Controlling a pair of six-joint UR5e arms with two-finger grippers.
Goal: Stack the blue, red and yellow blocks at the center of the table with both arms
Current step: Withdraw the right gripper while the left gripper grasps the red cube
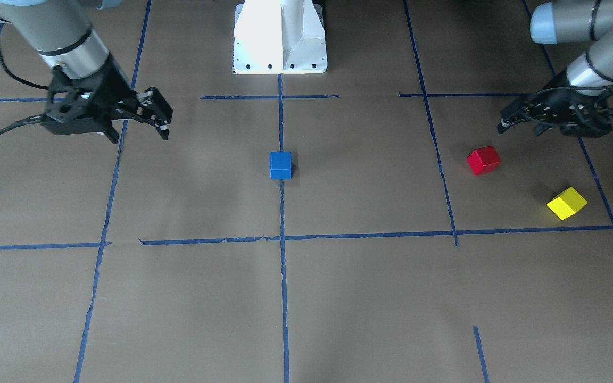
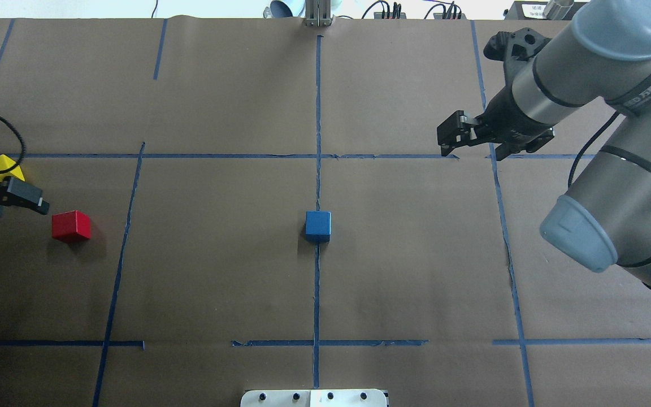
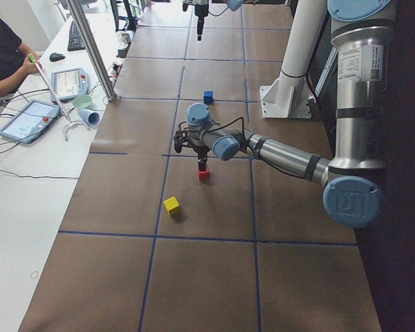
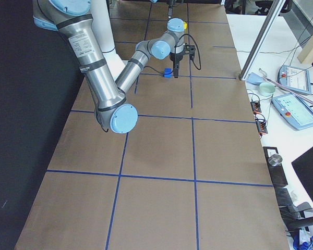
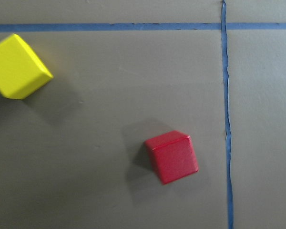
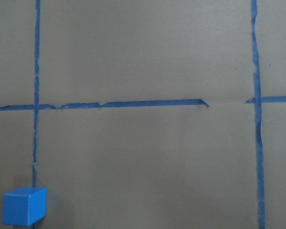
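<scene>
R pincer [image 1: 140,135] spread wide, above the surface [image 1: 365,298], well apart from blue block [image 1: 280,165]. Blue block sits alone on the centre tape line [image 1: 284,276]. L pincer [image 1: 511,121] is near red block [image 1: 483,160], not touching it; it's spread wide. Yellow block [image 1: 566,202] lies near red, apart from it, both on robot's L side.
</scene>
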